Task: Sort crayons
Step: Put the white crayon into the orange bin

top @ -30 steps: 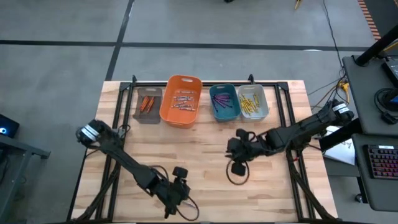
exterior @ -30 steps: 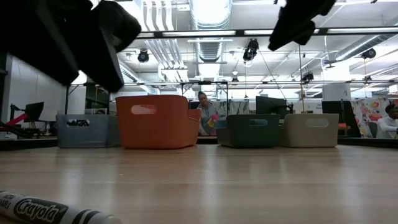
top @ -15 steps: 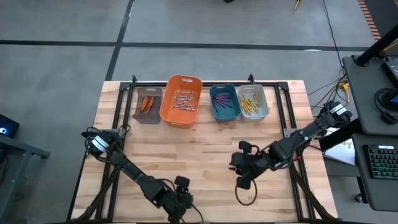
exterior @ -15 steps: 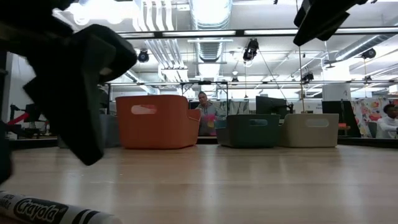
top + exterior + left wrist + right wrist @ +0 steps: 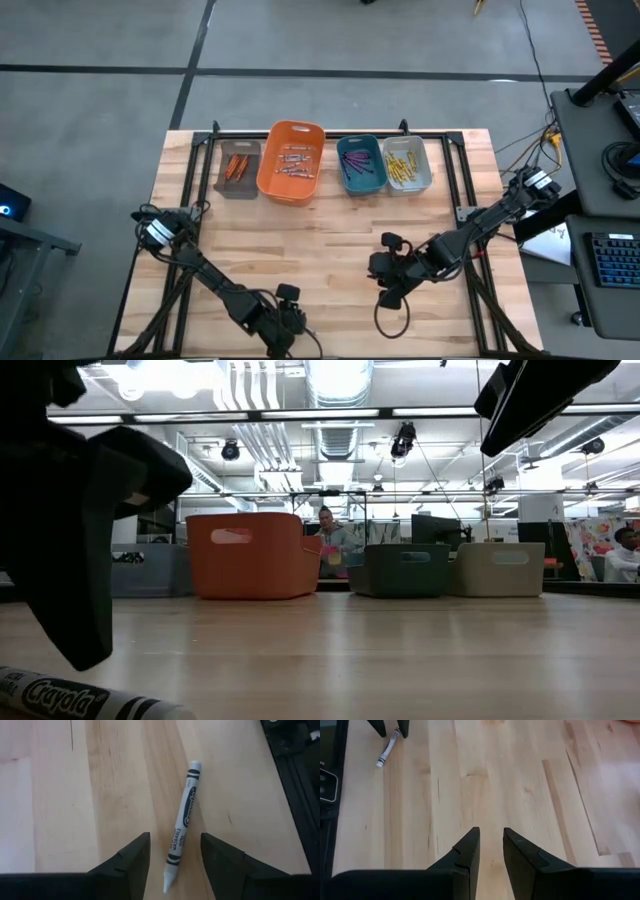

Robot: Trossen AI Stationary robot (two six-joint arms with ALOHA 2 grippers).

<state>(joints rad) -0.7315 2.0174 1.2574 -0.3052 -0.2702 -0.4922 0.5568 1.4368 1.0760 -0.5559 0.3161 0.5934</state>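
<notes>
A greyish-white crayon [image 5: 182, 825] lies flat on the wooden table near its near edge. It also shows in the low view [image 5: 80, 700] and the right wrist view [image 5: 387, 750]. My left gripper [image 5: 174, 845] is open, low over the crayon, with one finger on either side of its pointed end and no touch that I can see. In the high view my left gripper [image 5: 285, 322] hides the crayon. My right gripper [image 5: 491, 837] is empty, its fingers a narrow gap apart, above the bare table right of centre [image 5: 388, 282].
Four bins stand in a row at the far edge: a grey-brown bin [image 5: 238, 167] with orange crayons, an orange bin [image 5: 291, 162] with greyish ones, a teal bin [image 5: 361, 163] with purple ones, a pale bin [image 5: 406, 163] with yellow ones. People show in the room behind.
My left gripper has gone toward the table's near edge and down toward the crayon. My right gripper has gone toward the near edge, away from the bins. The crayon has stayed where it was.
</notes>
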